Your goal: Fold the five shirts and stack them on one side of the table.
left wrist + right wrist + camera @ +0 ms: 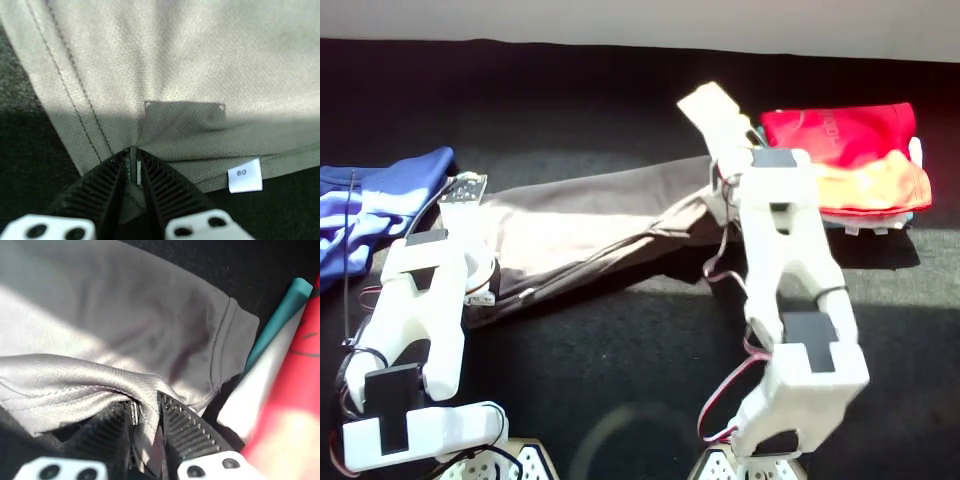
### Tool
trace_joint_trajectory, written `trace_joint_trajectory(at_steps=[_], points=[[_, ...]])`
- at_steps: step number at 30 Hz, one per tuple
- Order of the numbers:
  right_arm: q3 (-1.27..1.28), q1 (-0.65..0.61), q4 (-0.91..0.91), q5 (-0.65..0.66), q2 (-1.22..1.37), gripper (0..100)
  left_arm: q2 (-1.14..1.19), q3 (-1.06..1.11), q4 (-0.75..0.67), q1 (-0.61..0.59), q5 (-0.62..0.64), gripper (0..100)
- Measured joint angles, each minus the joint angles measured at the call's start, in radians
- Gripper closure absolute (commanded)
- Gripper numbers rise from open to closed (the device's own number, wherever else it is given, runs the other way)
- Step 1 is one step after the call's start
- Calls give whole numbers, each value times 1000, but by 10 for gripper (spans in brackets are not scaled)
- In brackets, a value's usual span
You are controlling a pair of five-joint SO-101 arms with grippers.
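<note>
Now both the left gripper [133, 152] and right gripper [146, 402] pinch the grey shirt [590, 215].

I see a grey shirt [590, 225] stretched across mid-frame, a blue shirt [370, 205] crumpled at far left, and a folded stack [860, 165] upper right, red on top.

What I can't make out from here

The blue shirt [368, 205] runs off the high view's left edge, so I can't see its full shape. In the stack [840, 135], the red and orange tops cover the lower layers; I get slivers of teal and white and can't count them. The left arm [420, 300] and right arm [790, 240] each cover the spot where they meet the grey shirt [590, 225]. The cloth pinched inside the left gripper [132, 151] and right gripper [146, 401] is hidden between the pads.
</note>
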Motion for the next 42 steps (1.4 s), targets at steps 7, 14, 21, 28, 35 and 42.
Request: trace_joint_trajectory(at_steps=[7,14,21,28,35,42], points=[[-327,-28,84,-32,356,770,0,0,0,0,0,991],[-635,9,149,-333,476,800,0,0,0,0,0,991],[-852,43,353,-535,476,803,-6,0,0,0,0,991],[-1042,9,609,-476,476,803,-5,-127,130,-3,11,967],[-1119,6,704,-474,476,803,-3,-420,373,-12,169,771],[-1119,6,709,-474,476,803,12,-448,290,-114,180,780]])
